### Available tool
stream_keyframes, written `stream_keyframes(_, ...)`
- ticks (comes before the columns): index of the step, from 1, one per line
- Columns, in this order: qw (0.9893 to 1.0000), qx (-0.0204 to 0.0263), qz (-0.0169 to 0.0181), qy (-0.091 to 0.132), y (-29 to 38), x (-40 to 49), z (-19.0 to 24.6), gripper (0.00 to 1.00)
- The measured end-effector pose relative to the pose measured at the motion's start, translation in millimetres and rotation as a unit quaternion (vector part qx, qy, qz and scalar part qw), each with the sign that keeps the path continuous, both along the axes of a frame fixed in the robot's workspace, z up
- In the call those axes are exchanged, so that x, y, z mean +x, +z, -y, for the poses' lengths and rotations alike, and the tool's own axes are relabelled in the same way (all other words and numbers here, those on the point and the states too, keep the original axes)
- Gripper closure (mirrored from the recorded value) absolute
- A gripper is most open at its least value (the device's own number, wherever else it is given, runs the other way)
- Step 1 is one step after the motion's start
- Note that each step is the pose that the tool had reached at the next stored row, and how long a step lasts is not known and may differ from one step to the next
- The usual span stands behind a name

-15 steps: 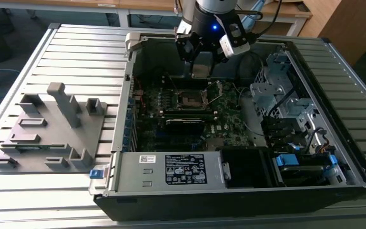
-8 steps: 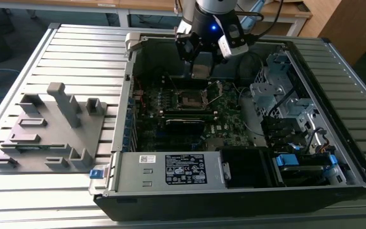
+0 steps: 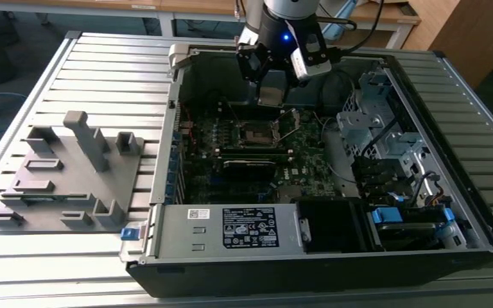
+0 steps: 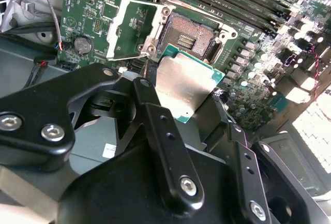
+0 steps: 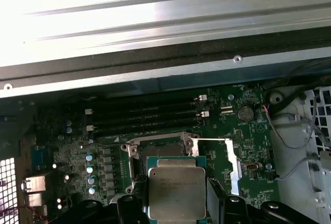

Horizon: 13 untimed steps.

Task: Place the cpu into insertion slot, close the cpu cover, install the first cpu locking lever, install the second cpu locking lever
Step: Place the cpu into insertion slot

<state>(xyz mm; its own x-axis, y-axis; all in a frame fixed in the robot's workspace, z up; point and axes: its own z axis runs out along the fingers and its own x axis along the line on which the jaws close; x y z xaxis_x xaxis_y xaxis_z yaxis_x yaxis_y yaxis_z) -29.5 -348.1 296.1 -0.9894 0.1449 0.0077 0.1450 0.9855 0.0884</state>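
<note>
My gripper (image 3: 271,90) hangs inside the open computer case (image 3: 169,160), shut on the cpu (image 3: 271,97). In both wrist views the silvery-topped cpu (image 4: 183,87) (image 5: 177,193) sits clamped by its edges between two black fingers (image 4: 155,110) and is held slightly tilted. The insertion slot (image 4: 189,35) (image 5: 161,151) lies bare just beyond the chip, its dark centre exposed. The cpu cover (image 4: 129,30) (image 5: 234,167) is swung open to one side of the slot. In the exterior view the slot (image 3: 255,133) is below the gripper with a gap between them.
Long black memory slots (image 4: 227,1) run beside the socket. A drive cage with cables (image 3: 384,141) fills the case at the exterior view's right, and a power supply (image 3: 229,228) sits at its near end. A grey fixture block (image 3: 67,167) stands on the slatted table (image 3: 110,70).
</note>
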Motion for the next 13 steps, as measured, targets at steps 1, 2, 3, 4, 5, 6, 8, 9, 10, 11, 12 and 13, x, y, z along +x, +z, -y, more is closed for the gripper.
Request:
stream_keyframes(1, 1.0000, 0.0000, 0.0000, 0.000, 0.0, 0.0, 0.0, 0.46)
stream_keyframes(2, 1.0000, 0.0000, 0.0000, 0.000, 0.0, 0.0, 0.0, 0.46)
stream_keyframes(3, 1.0000, 0.0000, 0.0000, -0.001, 0.0, 0.0, 0.0, 0.46)
stream_keyframes(4, 1.0000, 0.0000, 0.0000, -0.005, -0.1, 0.0, 0.0, 0.46)
stream_keyframes(5, 0.9999, 0.0000, 0.0000, -0.011, -0.2, 0.0, 0.0, 0.46)
stream_keyframes(6, 0.9998, 0.0000, 0.0000, -0.019, -0.3, 0.0, 0.0, 0.46)
stream_keyframes(8, 0.9995, 0.0000, 0.0000, -0.032, -0.4, 0.0, 0.0, 0.46)
stream_keyframes(9, 0.9995, 0.0000, 0.0000, -0.033, -0.4, 0.0, 0.0, 0.46)
stream_keyframes(10, 0.9995, 0.0000, 0.0000, -0.033, -0.4, 0.0, 0.0, 0.46)
stream_keyframes(11, 0.9994, 0.0000, 0.0000, -0.033, -0.4, 0.0, 0.0, 0.46)
stream_keyframes(12, 0.9994, 0.0000, 0.0000, -0.033, -0.4, 0.0, 0.0, 0.46)
stream_keyframes(13, 0.9994, 0.0000, 0.0000, -0.033, -0.4, 0.0, 0.0, 0.46)
